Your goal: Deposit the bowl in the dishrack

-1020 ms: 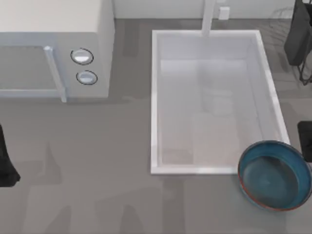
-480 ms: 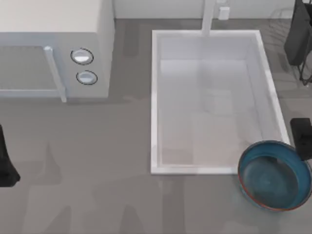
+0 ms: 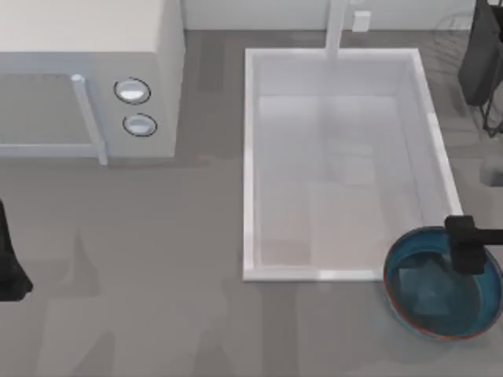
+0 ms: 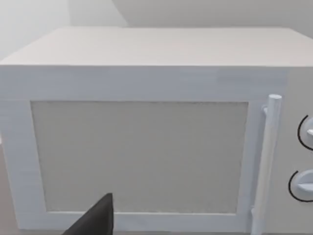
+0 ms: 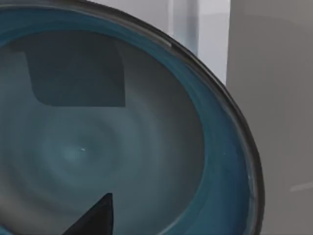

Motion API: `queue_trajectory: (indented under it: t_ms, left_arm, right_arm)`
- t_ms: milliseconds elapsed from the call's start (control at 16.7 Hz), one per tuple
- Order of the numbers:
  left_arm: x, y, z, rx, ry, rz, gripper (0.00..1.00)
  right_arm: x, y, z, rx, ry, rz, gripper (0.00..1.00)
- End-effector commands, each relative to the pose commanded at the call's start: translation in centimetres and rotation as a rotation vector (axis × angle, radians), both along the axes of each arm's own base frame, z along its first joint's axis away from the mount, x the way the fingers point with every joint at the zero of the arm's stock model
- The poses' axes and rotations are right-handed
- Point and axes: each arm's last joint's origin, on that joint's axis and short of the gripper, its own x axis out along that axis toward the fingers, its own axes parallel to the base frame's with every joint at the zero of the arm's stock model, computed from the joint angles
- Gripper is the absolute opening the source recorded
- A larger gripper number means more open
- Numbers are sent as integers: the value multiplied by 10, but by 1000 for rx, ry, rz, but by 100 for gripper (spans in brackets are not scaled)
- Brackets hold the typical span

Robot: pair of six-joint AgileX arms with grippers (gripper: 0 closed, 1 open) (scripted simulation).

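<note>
The teal-blue bowl with a reddish-brown rim sits upright on the counter at the front right, just off the sink's front right corner. My right gripper hangs over the bowl's far right rim, its arm reaching in from the right edge. In the right wrist view the bowl's glossy inside lies close below, with a dark square shadow on it. The dishrack, dark wire with a dark grey-black part, stands at the back right corner, partly cut off. My left gripper stays parked at the left edge.
The white sink basin takes up the middle right, with a faucet at its back rim. A white microwave stands at the back left; the left wrist view faces the microwave door. Bare grey counter spreads across the front.
My right gripper has moved in from the right edge, leftward and forward, until it stands over the bowl's rim. The bowl and the left arm have stayed put.
</note>
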Motion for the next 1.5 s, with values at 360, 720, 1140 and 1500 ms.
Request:
queue_trajectory:
  t_ms: [360, 720, 1140, 1500]
  left_arm:
    - [0, 0, 0, 0, 0, 0, 100]
    - [0, 0, 0, 0, 0, 0, 100]
    - [0, 0, 0, 0, 0, 0, 100]
    - [0, 0, 0, 0, 0, 0, 100]
  right_arm:
    - [-1, -1, -38, -1, 5, 0, 100]
    - [-1, -1, -38, -1, 5, 0, 77]
    - [-1, -1, -38, -1, 5, 0, 25]
    - [-1, -1, -38, -1, 5, 0, 0]
